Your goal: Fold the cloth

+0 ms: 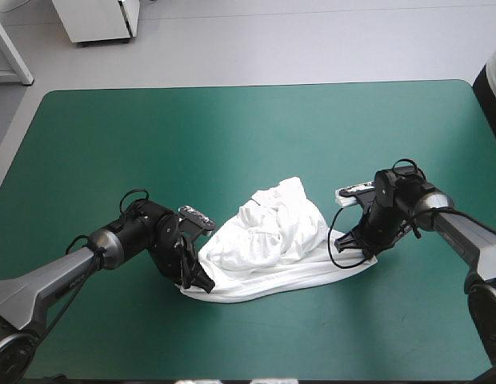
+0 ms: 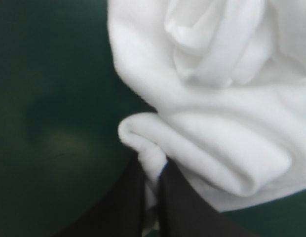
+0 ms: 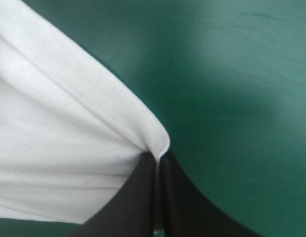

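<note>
T-shirt (image 1: 268,240), white, heaped lower centre, likely soft, light: I am pinching its end corners, left claw (image 1: 200,281) and right claw (image 1: 363,256) both gripping it.

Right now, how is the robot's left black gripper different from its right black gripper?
The left black fin-fingered gripper pinches a thick, rolled fold of the crumpled white short-sleeved T-shirt; the right black fin-fingered gripper pinches a thin corner pulled smooth. The left gripper sits nearer the near edge of the teal-green cover; the right gripper sits a bit farther back. Both have jaws shut on the T-shirt, low over that cover.
</note>
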